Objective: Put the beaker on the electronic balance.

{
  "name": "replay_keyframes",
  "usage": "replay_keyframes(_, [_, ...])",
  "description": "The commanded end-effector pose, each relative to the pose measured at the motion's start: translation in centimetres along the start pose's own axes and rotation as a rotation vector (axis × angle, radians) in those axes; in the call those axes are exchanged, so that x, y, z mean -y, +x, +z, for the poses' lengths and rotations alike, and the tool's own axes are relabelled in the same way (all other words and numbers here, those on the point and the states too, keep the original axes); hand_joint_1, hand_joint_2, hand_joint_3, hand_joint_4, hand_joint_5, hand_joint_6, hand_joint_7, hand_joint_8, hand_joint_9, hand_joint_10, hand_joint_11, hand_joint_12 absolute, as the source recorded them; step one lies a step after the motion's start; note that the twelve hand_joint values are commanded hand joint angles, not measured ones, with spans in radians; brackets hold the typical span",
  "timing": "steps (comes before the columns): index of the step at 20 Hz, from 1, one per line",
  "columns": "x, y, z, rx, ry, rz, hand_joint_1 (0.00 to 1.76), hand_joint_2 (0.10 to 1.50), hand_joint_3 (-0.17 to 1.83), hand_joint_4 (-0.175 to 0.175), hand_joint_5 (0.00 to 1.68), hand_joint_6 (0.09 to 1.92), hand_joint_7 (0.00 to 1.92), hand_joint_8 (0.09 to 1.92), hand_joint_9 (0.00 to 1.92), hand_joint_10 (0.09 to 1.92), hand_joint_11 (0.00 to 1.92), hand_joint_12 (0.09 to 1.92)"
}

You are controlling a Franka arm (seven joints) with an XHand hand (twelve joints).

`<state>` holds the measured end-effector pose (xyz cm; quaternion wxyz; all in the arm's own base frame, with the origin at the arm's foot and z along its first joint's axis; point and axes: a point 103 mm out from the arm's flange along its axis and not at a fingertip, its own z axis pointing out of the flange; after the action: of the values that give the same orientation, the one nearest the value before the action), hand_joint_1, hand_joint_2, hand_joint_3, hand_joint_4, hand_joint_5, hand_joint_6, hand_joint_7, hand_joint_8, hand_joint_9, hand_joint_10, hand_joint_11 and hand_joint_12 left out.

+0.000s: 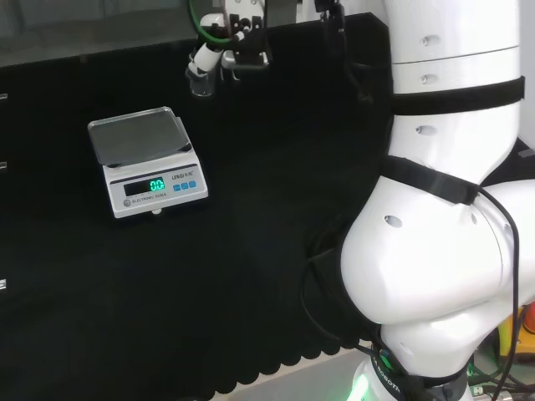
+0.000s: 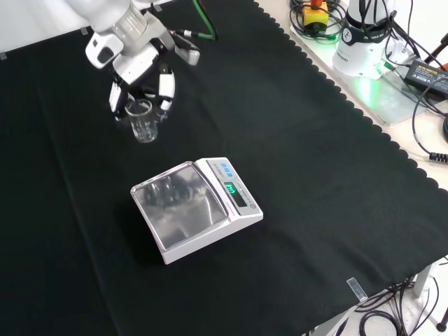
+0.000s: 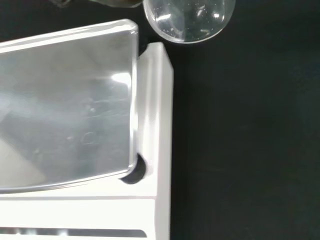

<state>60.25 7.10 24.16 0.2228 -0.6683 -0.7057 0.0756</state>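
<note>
Black cloth [image 2: 301,175] — hand [image 2: 140,66] curls fingers [image 2: 166,87] round the beaker [image 2: 143,120].

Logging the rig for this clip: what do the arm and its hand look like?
A glossy white arm of rounded links, with black straps around it and black cables alongside. At the wrist a green cable loops in. The hand is black and white, with white-shelled fingers.
</note>
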Motion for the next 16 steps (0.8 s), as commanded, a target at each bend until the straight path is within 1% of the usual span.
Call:
replay_keyframes(1, [-1.6,4.1,1.8,0.035,0.048,-0.065,0.97,0.91,0.52,-0.175,0.69,0.85,0.99,0.90,1.51,0.34,1.60,0.58])
replay_keyframes(5, [-2.0,5.9,2.3,0.072,0.054,-0.089,0.97,0.91,0.52,-0.175,0.69,0.85,0.99,0.90,1.51,0.34,1.61,0.58])
replay_keyframes(10, [-1.9,7.7,3.0,0.107,0.062,-0.107,0.97,0.91,0.52,-0.175,0.70,0.85,0.99,0.90,1.51,0.35,1.61,0.58])
replay_keyframes(16, [-1.4,9.3,4.2,0.153,0.052,-0.114,0.97,0.91,0.52,-0.175,0.70,0.85,1.00,0.90,1.52,0.35,1.61,0.58])
